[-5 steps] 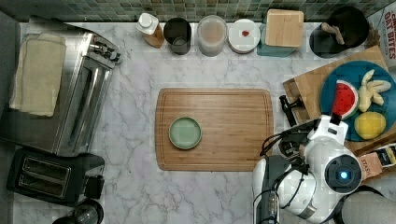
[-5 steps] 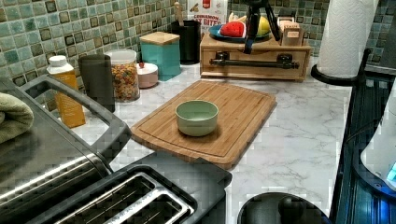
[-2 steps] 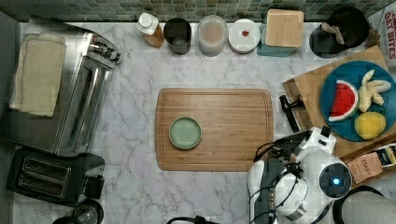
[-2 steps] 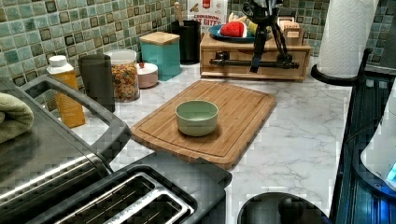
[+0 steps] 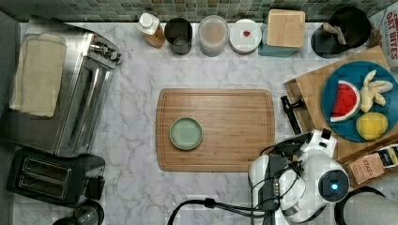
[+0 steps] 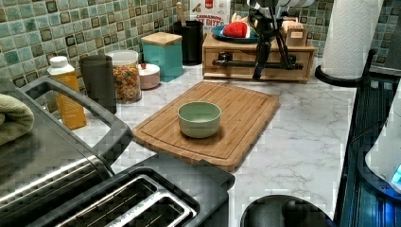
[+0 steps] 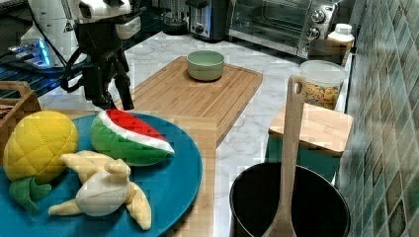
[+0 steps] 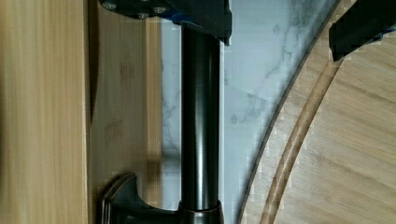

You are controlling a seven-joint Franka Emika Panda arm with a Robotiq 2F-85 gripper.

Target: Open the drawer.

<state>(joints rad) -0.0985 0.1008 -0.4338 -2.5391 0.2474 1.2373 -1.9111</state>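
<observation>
In the left view, the drawer (image 6: 259, 60) is sitting closed beyond the cutting board (image 6: 222, 118). The gripper (image 6: 267, 56) is hanging open, one of its 2 fingers over the handle (image 8: 201, 135). Rigid, smooth bar; gripping mid-bar looks best.

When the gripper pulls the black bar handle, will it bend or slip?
The bar handle looks like smooth, glossy metal, so probably stiff but somewhat slippery. The small wooden cabinet carries only a plate of toy fruit and a small wooden box, so it may slide forward with the drawer.
</observation>
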